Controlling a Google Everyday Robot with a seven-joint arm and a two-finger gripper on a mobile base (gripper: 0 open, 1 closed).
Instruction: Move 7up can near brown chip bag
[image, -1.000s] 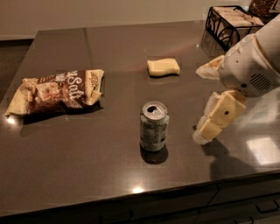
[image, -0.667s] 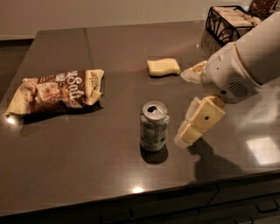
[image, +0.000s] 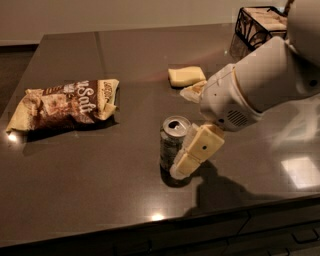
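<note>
We are viewing the gripper (image: 183, 132), fingers spread, hanging at the upright 7up can (image: 171, 143); the brown chip bag (image: 65, 104) is lying well apart.

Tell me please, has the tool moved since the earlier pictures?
Yes. The tool has moved left, away from the black wire basket, which kept its place. It is now right beside the 7up can.
</note>
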